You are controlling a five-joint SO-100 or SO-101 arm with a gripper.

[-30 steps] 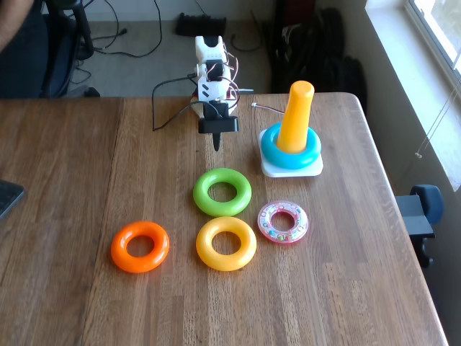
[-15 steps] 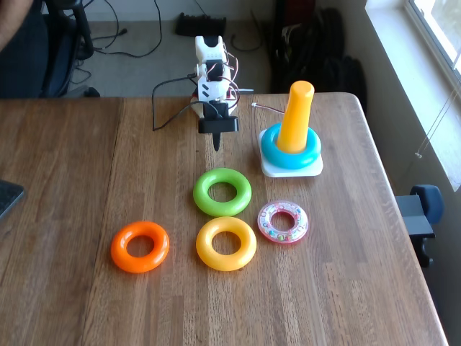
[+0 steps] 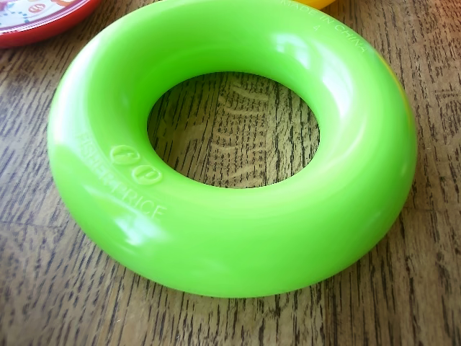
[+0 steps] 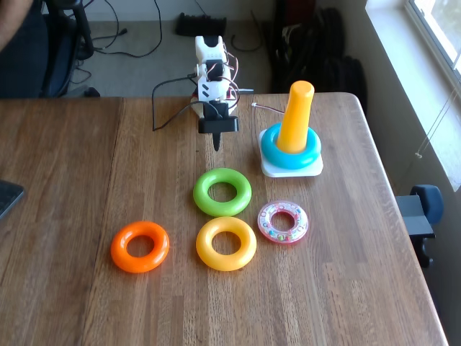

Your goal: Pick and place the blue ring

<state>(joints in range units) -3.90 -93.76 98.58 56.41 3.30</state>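
The blue ring point(image 4: 291, 154) sits on the peg near the table's point(image 4: 72, 180) right edge.

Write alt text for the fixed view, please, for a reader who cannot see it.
A blue ring sits around a yellow peg on a wooden table. Green, yellow, orange and clear pink rings lie in front; the gripper hangs behind them.

Arm point(image 4: 209, 68) in the fixed view was built of white blocky segments with thin red and white wires looped beside the joints. Black gripper point(image 4: 217, 144) tapered to a narrow dark tip. Black cable point(image 4: 167, 94) trailed from its base.
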